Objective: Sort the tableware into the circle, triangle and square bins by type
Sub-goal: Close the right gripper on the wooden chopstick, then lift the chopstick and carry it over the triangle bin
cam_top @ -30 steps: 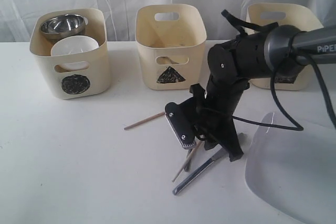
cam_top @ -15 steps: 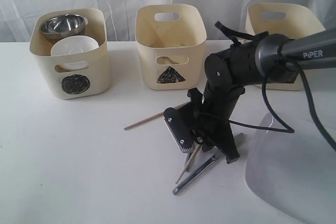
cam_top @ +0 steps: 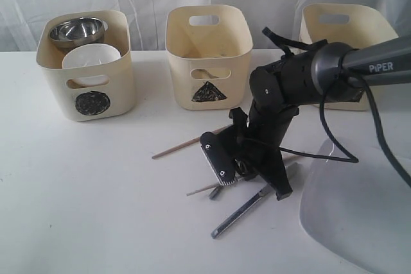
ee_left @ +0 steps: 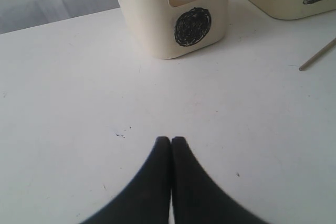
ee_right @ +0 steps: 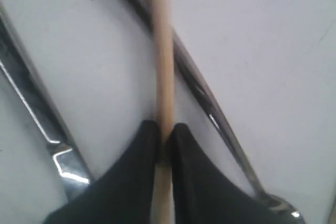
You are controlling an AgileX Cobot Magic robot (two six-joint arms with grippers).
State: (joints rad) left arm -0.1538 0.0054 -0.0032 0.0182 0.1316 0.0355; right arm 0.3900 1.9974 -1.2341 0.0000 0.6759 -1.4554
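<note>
Jaws of the right gripper [ee_right: 164, 129] are pinching narrowly onto a wooden chopstick [ee_right: 161, 51], in front of the triangle bin [cam_top: 209, 62] among the steel cutlery [cam_top: 247, 207]. Pickup is the step under way, I'd say. Next it is calling for a level lift clear of that cutlery. Against a second ago, the jaws are standing far narrower and the chopstick is lying swung flatter.

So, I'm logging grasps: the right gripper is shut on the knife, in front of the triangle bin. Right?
No: the right gripper is shut on a wooden chopstick, as the right wrist view shows. It is in front of the triangle bin.
</note>
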